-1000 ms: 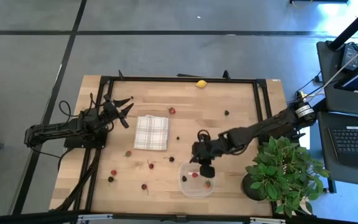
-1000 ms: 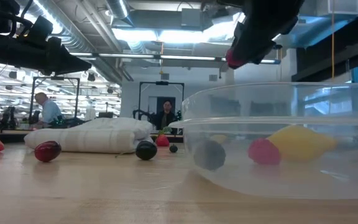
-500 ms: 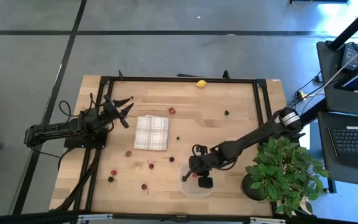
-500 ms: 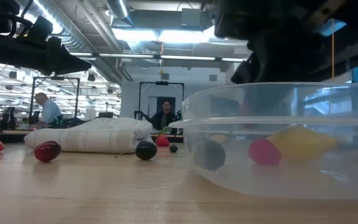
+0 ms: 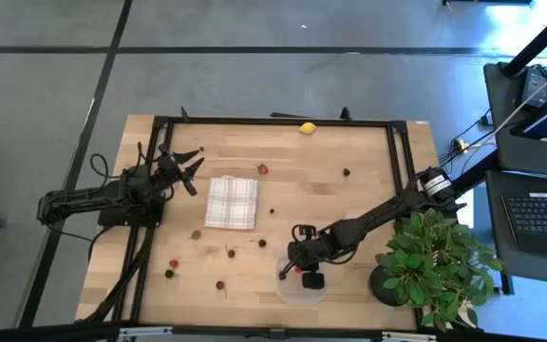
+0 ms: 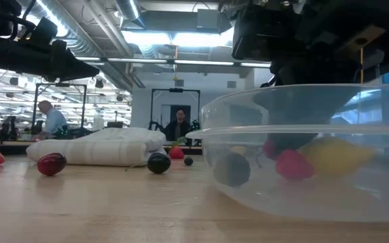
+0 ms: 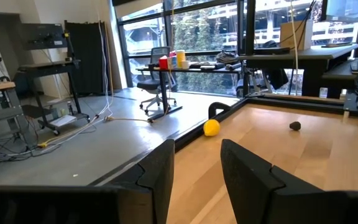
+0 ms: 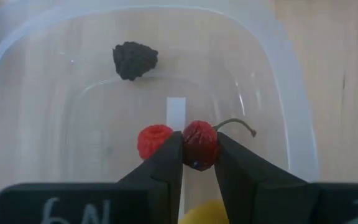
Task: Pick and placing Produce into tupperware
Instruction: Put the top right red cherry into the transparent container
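Observation:
The clear tupperware (image 5: 285, 291) stands near the table's front edge. A dark berry (image 8: 134, 60), a red berry (image 8: 153, 140) and a yellow lemon (image 8: 207, 215) lie on its floor. My right gripper (image 8: 199, 150) reaches down into it, shut on a red cherry (image 8: 199, 140). At the table's left my left gripper (image 5: 196, 169) waits, open and holding nothing. Loose produce lies on the wood: a lemon (image 5: 308, 127) at the far edge, a red fruit (image 5: 263, 169), a dark berry (image 5: 347, 172) and several small berries at the front left (image 5: 220, 284). My right gripper pinches the red cherry's round body (image 8: 199, 155) between its two fingertips. The fingers slant down from the table's right side. The cherry's stem (image 8: 236, 123) sticks out sideways past one finger, and the cherry sits inside the tupperware's walls, beside the red berry.
A folded white-and-grey checked cloth (image 5: 231, 202) lies left of the table's middle. A leafy potted plant (image 5: 435, 261) stands at the front right, close beside my right arm. A black frame rail (image 5: 273, 121) runs round the table top.
My right gripper has come down and toward the table's near edge with the cherry. It has gone from above the tupperware's rim to inside its walls, and it has stayed shut on the cherry.

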Robot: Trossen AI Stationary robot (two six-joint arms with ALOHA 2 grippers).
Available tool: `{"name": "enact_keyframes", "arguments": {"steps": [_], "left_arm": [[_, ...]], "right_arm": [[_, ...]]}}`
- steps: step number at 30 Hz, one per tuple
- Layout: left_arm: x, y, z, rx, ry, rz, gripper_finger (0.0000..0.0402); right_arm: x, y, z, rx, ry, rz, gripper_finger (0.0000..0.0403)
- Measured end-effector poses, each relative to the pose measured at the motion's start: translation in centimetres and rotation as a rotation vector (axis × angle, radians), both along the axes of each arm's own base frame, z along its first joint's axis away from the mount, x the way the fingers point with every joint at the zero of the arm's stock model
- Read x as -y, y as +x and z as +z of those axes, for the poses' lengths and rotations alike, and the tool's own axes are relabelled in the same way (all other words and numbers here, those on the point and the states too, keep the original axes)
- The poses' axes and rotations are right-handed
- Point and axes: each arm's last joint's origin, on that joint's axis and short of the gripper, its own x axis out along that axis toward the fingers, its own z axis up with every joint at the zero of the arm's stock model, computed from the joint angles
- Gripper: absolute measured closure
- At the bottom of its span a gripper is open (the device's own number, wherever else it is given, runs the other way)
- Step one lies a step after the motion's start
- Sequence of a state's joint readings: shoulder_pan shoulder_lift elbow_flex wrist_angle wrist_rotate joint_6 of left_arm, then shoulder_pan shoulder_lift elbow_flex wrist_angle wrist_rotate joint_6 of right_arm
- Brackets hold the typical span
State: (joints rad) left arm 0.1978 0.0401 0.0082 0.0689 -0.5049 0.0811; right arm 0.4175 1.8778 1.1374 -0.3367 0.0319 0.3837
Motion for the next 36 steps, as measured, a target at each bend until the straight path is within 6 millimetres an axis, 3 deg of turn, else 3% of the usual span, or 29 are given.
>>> {"name": "enact_keyframes", "arguments": {"steps": [23, 36], "left_arm": [[0.0, 0.0, 0.0, 0.0, 0.0, 0.0, 0.0276], [0.0, 0.0, -0.01, 0.0, 0.0, 0.0, 0.0276]], "right_arm": [[0.34, 0.12, -0.02, -0.005, 0.01, -0.032, 0.0313], [0.35, 0.11, 0.18, 0.005, 0.004, -0.014, 0.0228]]}}
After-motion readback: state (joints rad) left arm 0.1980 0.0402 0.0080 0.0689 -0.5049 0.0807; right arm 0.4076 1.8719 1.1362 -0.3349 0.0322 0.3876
